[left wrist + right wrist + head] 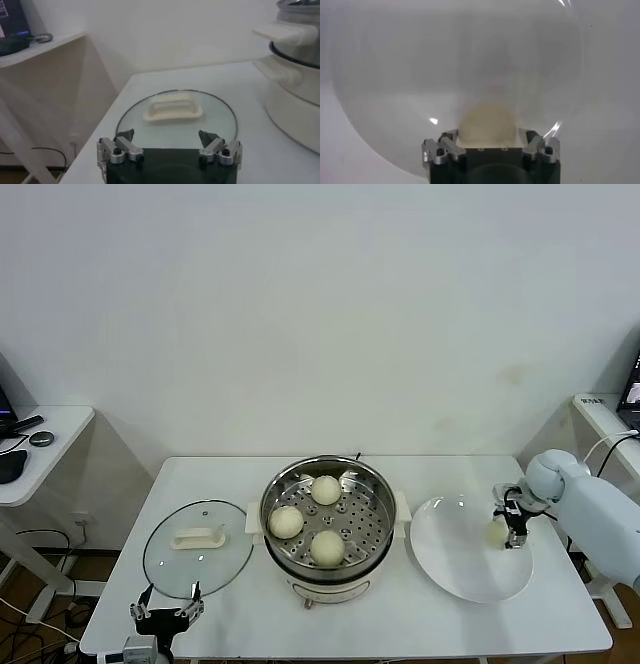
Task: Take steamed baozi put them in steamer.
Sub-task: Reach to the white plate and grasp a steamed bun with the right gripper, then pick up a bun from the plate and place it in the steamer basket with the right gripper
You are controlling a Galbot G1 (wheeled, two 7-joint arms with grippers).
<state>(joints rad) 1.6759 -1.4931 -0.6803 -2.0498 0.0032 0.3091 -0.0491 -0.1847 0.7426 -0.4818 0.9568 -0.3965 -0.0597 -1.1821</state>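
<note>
Three cream-white baozi (325, 490) (286, 522) (327, 547) lie on the perforated tray of the steel steamer (375, 484) at the table's middle. The fourth baozi (496, 532) rests on the white plate (460, 569) to the right. My right gripper (512, 534) is down at that bun, open. In the right wrist view the bun (487, 122) sits between the spread fingertips (451, 136), with the gripper (488, 136) straddling it. My left gripper (168, 616) is open and empty at the table's front left edge, also shown in the left wrist view (167, 137).
The round glass lid (197, 546) with its white handle lies flat left of the steamer, just beyond my left gripper, and shows in the left wrist view (175, 107). The steamer's side (295, 85) shows there too. Side desks stand at the far left and right.
</note>
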